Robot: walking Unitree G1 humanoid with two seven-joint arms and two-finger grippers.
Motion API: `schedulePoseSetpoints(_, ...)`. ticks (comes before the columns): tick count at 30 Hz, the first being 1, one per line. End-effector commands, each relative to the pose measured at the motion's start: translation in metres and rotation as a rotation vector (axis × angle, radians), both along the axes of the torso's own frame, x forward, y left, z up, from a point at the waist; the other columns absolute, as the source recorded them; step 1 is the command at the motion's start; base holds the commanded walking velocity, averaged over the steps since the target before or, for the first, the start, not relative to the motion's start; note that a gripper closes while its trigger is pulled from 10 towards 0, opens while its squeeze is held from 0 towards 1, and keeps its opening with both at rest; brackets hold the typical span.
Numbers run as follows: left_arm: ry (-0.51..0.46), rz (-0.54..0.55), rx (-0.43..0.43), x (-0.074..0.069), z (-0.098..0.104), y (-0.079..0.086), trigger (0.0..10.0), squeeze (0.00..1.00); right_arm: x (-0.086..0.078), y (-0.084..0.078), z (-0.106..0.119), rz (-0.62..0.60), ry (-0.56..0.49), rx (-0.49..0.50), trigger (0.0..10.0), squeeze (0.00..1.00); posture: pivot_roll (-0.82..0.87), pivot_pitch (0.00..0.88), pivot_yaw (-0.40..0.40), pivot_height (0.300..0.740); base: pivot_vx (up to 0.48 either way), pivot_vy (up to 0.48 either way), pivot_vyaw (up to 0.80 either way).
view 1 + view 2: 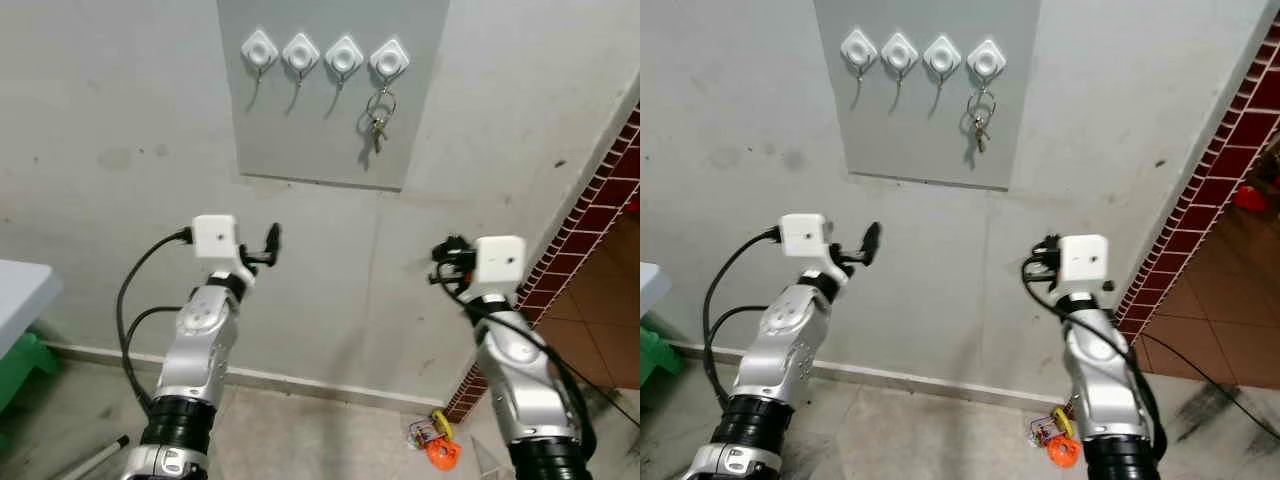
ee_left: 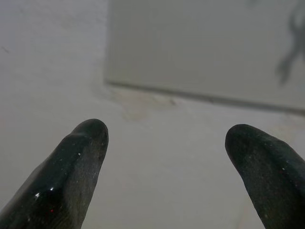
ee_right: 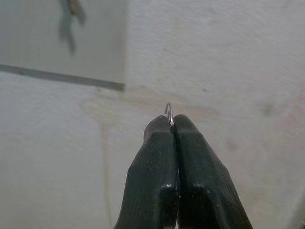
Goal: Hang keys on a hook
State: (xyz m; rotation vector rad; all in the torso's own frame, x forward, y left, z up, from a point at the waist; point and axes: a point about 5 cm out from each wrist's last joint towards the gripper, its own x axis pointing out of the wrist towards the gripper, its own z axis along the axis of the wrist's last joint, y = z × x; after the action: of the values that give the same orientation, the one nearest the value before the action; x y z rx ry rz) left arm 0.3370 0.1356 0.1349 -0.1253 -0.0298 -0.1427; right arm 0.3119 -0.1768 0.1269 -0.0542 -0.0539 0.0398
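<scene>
- Two silver arms, each with a black ribbed collar near the base.
- A white box-shaped camera sits on each wrist.
- Black cables loop from the boxes along the arms.
- Left gripper (image 1: pixel 272 240) and right gripper (image 3: pixel 172 125) have long, glossy black fingers.

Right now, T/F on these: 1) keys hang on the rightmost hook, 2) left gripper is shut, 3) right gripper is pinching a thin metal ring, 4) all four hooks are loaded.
1) Keys hang on the rightmost hook: true.
2) Left gripper is shut: false, its fingers stand wide apart with nothing between them.
3) Right gripper pinches a thin metal ring: true, a bit of wire loop pokes out at its closed tips.
4) All four hooks are loaded: false, the other three hooks on the grey panel are bare.
</scene>
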Motion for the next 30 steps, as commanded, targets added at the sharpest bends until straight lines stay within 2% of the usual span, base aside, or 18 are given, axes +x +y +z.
schedulePoseSetpoints(1,0.004,0.034,0.005,0.0,0.0,0.009,10.0,0.0,0.002,0.01,0.006,0.028,-0.023,0.004,10.0,0.0,0.08,0.0,-0.01,0.74,0.292,0.0,0.0)
schedulePoseSetpoints(14,0.009,0.038,-0.001,0.0,0.0,0.009,10.0,0.0,0.003,0.01,0.006,0.033,-0.02,0.003,10.0,0.0,0.08,0.0,-0.013,0.74,0.289,0.0,0.0)
schedulePoseSetpoints(23,-0.005,0.043,0.009,0.0,0.006,0.006,10.0,0.0,0.005,0.013,0.01,0.086,-0.031,-0.009,10.0,0.0,0.08,0.0,-0.016,0.74,0.0,0.0,0.0)
schedulePoseSetpoints(25,-0.036,0.011,0.028,0.001,0.014,0.001,10.0,0.0,0.009,0.017,0.018,0.146,-0.051,-0.024,10.0,0.0,0.08,0.0,-0.016,0.74,0.0,0.0,0.0)
schedulePoseSetpoints(30,-0.077,-0.017,0.06,0.001,0.023,-0.001,10.0,0.0,0.019,0.02,0.029,0.172,-0.077,-0.042,10.0,0.0,0.08,0.0,-0.014,0.74,0.0,0.0,0.0)
